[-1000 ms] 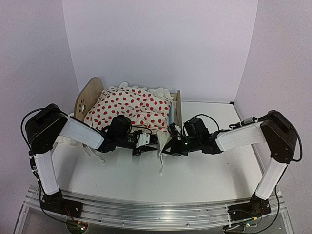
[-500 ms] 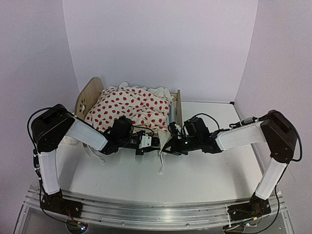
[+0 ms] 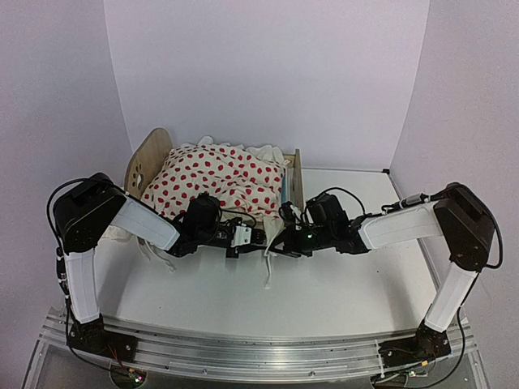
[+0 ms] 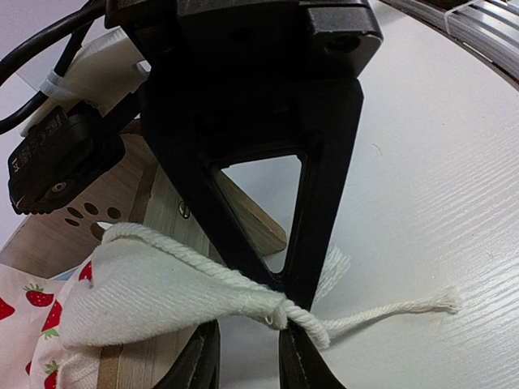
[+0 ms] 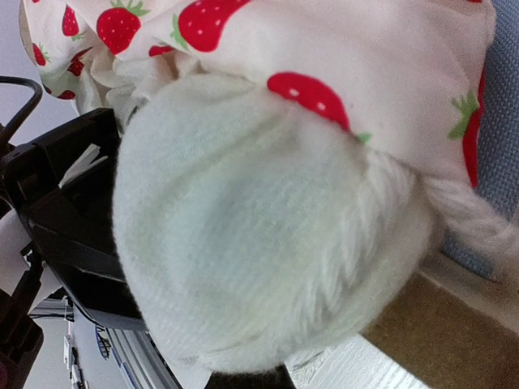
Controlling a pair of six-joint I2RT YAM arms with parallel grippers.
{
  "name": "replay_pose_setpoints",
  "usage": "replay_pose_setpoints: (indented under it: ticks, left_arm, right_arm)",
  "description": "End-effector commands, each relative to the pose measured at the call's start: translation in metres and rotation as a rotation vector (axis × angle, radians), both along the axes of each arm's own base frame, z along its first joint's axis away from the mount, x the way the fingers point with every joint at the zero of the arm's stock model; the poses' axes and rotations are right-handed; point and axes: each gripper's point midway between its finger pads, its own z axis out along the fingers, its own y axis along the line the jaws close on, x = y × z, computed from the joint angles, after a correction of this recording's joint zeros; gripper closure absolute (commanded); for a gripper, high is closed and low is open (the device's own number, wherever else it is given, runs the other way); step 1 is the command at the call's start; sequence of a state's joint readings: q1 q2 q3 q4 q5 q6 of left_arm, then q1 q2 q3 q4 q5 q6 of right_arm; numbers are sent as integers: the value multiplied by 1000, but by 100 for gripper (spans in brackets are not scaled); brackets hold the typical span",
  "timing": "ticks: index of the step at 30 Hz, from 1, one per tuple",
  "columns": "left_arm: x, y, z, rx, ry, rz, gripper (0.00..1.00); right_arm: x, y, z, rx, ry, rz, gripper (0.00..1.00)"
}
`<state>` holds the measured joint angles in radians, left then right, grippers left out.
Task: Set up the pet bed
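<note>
Light-wood pet bed point(image 3: 149, 164); strawberry-print blanket point(image 3: 219, 174)

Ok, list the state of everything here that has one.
pet bed: upright, mostly covered by the blanket.
blanket: bunched on the bed, one corner pulled off its near side.
cord: loose end lying on the table.
right gripper: shut on the blanket's corner.
left gripper: jaws slightly apart at that corner, grip unclear.

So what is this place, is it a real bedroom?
Probably not. It looks like a robot lab booth: plain white walls, a left arm and right arm bolted to a metal rail, and a white table holding a tiny bed.
</note>
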<state>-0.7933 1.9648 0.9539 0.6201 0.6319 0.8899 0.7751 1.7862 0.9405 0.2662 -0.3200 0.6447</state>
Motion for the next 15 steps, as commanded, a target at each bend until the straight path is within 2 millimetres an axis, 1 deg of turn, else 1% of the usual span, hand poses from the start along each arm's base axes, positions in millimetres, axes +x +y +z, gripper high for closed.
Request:
replay_pose_setpoints:
  ticks: [1,5,8,10,12,15]
  left_arm:
    - [-52,-9,-13,19,177,-154,74]
    - [-55,-9,-9,12,203,-153,75]
    - [-54,-6,5,-34,212,-119,75]
    - [-55,-3,11,-59,216,-108,76]
    - [-53,-6,10,-59,241,-98,76]
    - [-46,-12,6,-66,236,-78,76]
  right_arm:
    - [7,9,11,23,-35,14,100]
    - [8,8,19,32,-50,9,100]
    - [7,1,25,28,-70,-17,100]
    - [7,-5,22,16,-69,-38,100]
    - [6,-6,18,15,-60,-45,100]
    - [7,-4,15,15,-52,-40,100]
